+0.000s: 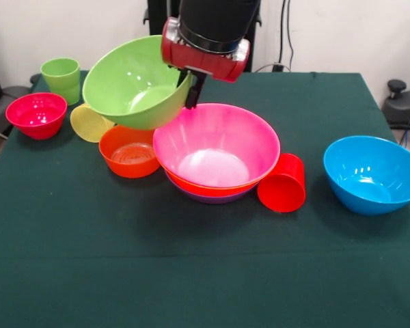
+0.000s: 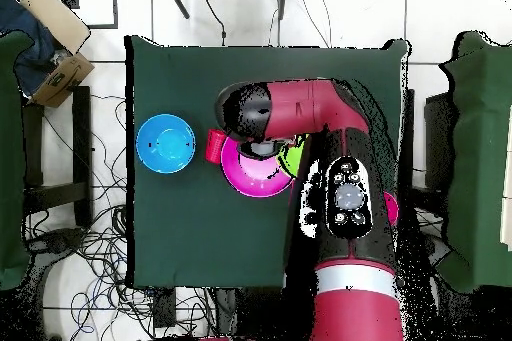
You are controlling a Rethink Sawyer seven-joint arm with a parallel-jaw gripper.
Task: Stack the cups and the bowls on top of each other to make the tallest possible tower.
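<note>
My gripper is shut on the rim of the lime-green bowl, which hangs tilted in the air, its opening facing the camera. Just right of it stands the tower: a pink bowl nested in an orange one on a purple one. A red cup lies on its side against the tower's right. Under the lifted bowl sit a small red-orange bowl and a pale yellow cup on its side. From overhead, the arm hides the gripper; the pink bowl and a sliver of the lime-green bowl show.
A blue bowl stands alone at the right, also seen as the blue bowl from above. At far left are a small magenta bowl and an upright green cup. The dark green table runs wide in front.
</note>
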